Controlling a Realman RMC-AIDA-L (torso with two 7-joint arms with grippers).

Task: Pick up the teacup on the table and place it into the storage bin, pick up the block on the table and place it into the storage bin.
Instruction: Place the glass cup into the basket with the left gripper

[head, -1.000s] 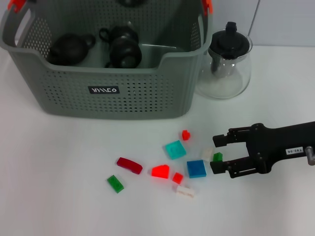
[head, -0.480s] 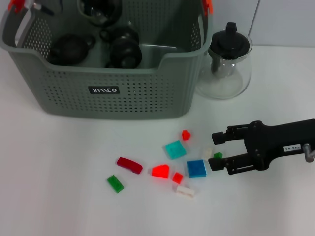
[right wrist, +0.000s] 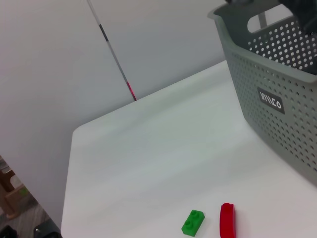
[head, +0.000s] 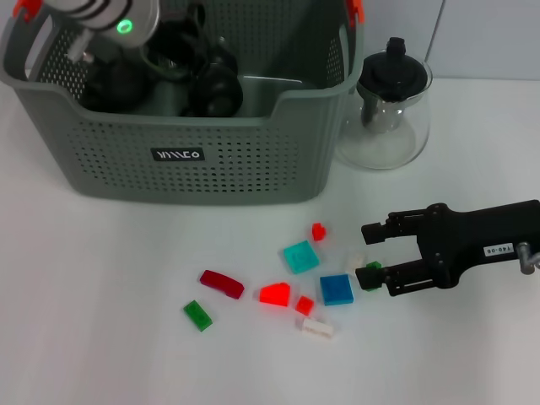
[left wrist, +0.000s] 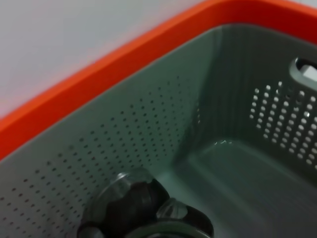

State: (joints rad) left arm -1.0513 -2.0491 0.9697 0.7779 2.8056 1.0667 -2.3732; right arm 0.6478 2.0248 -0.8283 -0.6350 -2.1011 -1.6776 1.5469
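Observation:
The grey-green storage bin (head: 194,156) stands at the back left and also shows in the right wrist view (right wrist: 277,99). My left arm (head: 105,15) reaches down into it over dark teaware (head: 211,84); I cannot single out the teacup among these pieces. The left wrist view shows the bin's inner wall (left wrist: 148,134) and a dark rounded piece (left wrist: 133,203). My right gripper (head: 367,254) is low over the table and open. A small green block (head: 374,269) lies below its nearer finger, and a white block (head: 355,263) sits just ahead of the fingertips.
Several loose blocks lie in front of the bin: red heart (head: 318,230), teal (head: 300,256), blue (head: 336,289), bright red (head: 275,294), dark red (head: 222,283), green (head: 198,315), white (head: 318,328). A glass teapot (head: 391,105) stands right of the bin.
My left arm has come down into view over the bin's back left. The right gripper has edged left, staying open above the small green block.

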